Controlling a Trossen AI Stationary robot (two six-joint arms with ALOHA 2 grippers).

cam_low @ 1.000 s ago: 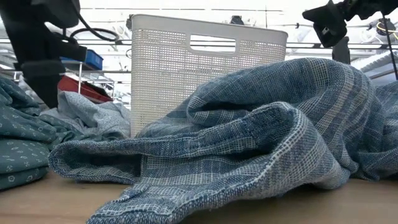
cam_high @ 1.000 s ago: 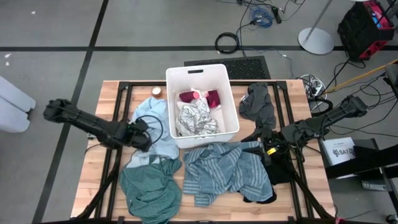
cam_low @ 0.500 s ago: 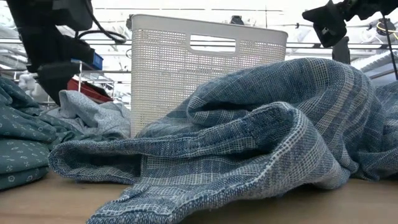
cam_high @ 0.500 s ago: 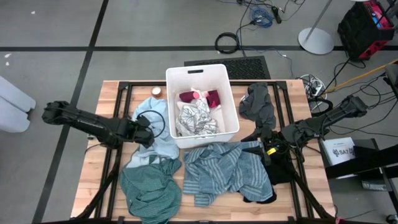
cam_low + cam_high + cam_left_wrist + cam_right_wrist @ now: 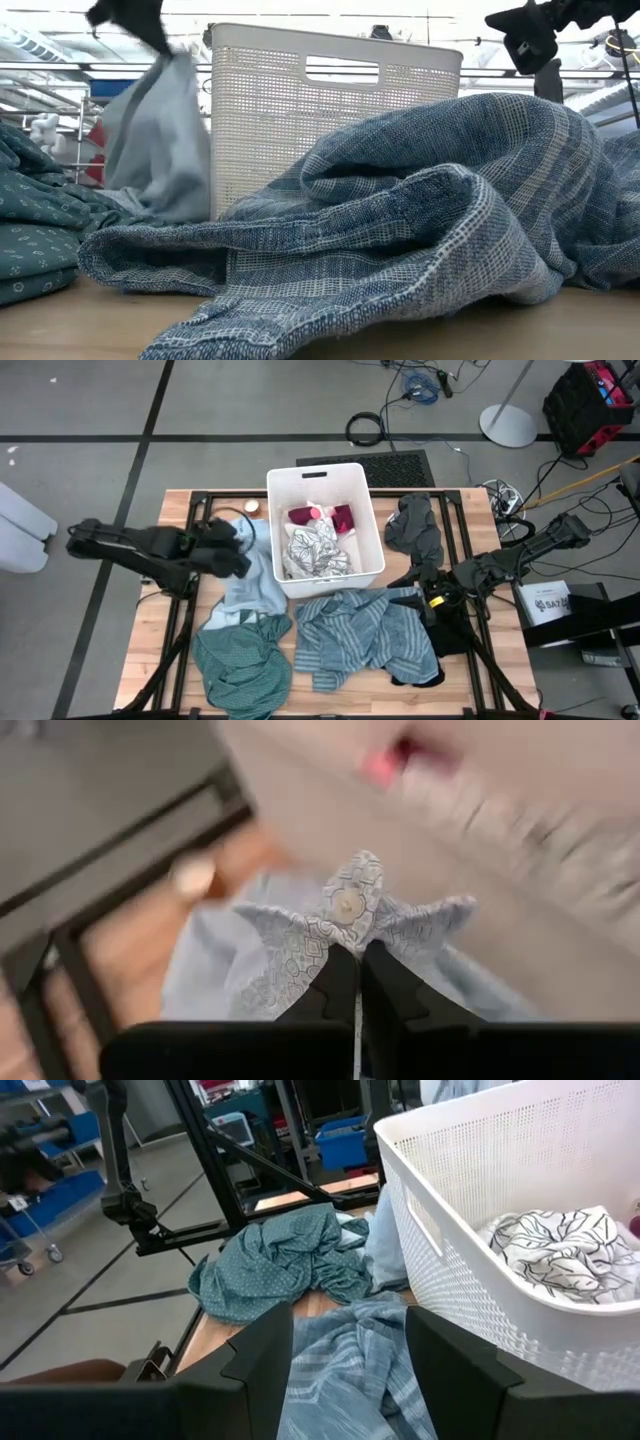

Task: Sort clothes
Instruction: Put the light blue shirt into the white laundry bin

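Observation:
My left gripper (image 5: 237, 557) is shut on the light blue garment (image 5: 258, 585) just left of the white bin (image 5: 372, 530). In the low view the garment (image 5: 158, 130) hangs from that gripper (image 5: 135, 20), and its lower part lies on the table beside the teal garment (image 5: 243, 660). The blue-grey striped garment (image 5: 355, 632) lies in front of the bin. My right gripper (image 5: 415, 592) waits open above the striped garment's right side (image 5: 345, 1380). A white patterned piece (image 5: 315, 552) and a maroon piece (image 5: 337, 515) lie in the bin. My left gripper pinches a bunched fold of the light blue garment (image 5: 350, 915) between its two fingertips (image 5: 338, 982). The fold bears a small button and shows a patterned inner face. The fingers slant down at it. The cloth hangs below the fingers, with its lower end (image 5: 150, 205) on the table.
A dark grey garment (image 5: 415, 525) lies right of the bin and a black one (image 5: 445, 635) lies under my right arm. A small round object (image 5: 251, 507) sits at the table's far left. Black frame bars (image 5: 190, 600) cross the wooden table.
My left gripper has shut on the light blue garment and gone up with it, tipping as it rose. The garment's upper part is lifted and drawn into a hanging drape. Its lower part has stayed on the table.

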